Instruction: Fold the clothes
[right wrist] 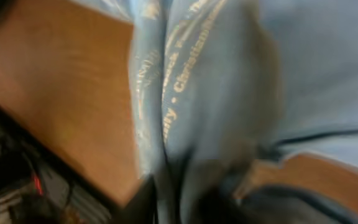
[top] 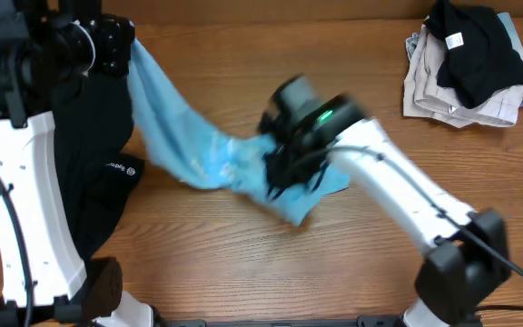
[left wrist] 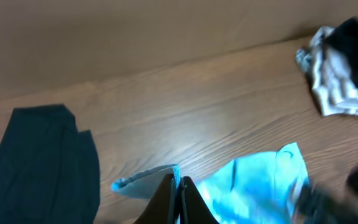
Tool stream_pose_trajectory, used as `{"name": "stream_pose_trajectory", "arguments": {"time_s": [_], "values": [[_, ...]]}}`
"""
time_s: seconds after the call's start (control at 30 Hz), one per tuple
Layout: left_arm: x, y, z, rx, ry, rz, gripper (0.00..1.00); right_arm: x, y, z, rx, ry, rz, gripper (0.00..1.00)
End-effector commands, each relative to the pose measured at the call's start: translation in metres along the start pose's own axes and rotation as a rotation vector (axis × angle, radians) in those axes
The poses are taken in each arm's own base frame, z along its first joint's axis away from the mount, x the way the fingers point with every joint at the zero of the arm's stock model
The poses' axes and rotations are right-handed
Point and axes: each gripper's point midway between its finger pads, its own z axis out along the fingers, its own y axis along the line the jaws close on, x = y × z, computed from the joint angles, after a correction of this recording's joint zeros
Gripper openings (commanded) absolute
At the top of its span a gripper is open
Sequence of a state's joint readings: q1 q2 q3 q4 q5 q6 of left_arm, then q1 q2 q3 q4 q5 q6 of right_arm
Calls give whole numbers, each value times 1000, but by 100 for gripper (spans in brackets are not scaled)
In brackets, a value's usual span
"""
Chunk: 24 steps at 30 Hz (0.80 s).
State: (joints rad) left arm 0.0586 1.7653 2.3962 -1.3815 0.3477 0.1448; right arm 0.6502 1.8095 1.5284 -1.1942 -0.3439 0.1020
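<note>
From overhead you see one light blue T-shirt (top: 184, 132) stretched in a slanting band across the wooden table (top: 243, 272), its upper end raised at the left gripper (top: 125, 52) and its lower end bunched under the right gripper (top: 284, 173). One black garment (top: 98, 182) with one small white logo (top: 125, 170) lies beside the left arm. One pile of clothes (top: 470, 77) sits at the far right corner, well apart, a black piece on top of pale ones. In your left wrist view, the two fingers are pressed together, pinching an edge of the blue shirt. The black garment lies to the left and the pile at the upper right. Your right wrist view is blurred: the shirt's pale lettering fills it, with fabric running down between the dark fingers. You cannot tell whether that claw is spread or gripping.
</note>
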Motion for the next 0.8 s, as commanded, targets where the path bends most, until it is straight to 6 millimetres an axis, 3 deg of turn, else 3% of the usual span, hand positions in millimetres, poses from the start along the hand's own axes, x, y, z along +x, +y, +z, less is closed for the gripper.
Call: {"name": "stream_pose_trajectory", "arguments": {"time_s": [0.0,0.13,0.23,0.37,0.43,0.57,0.7,0.77], "values": [[2,11,12,-35,27,34,4,5,18,3,-26,-8,4,42],[6,15,24,-30,53,26,4,-15,9,-17,-19,-87,22,59],[7,17,29,-29,63,22,4,-45,-25,-43,21,-207,62,73],[7,17,30,-29,64,22,4,-74,-62,-55,35,-318,113,75],[7,17,30,-29,64,22,4,-84,-78,-52,44,-343,153,75],[8,17,30,-28,67,21,4,-88,-125,-33,203,-355,418,70],[8,17,30,-27,68,20,4,-97,-141,-8,221,-348,498,64],[9,17,30,-27,70,20,4,-96,-160,6,285,-349,589,62]]}}
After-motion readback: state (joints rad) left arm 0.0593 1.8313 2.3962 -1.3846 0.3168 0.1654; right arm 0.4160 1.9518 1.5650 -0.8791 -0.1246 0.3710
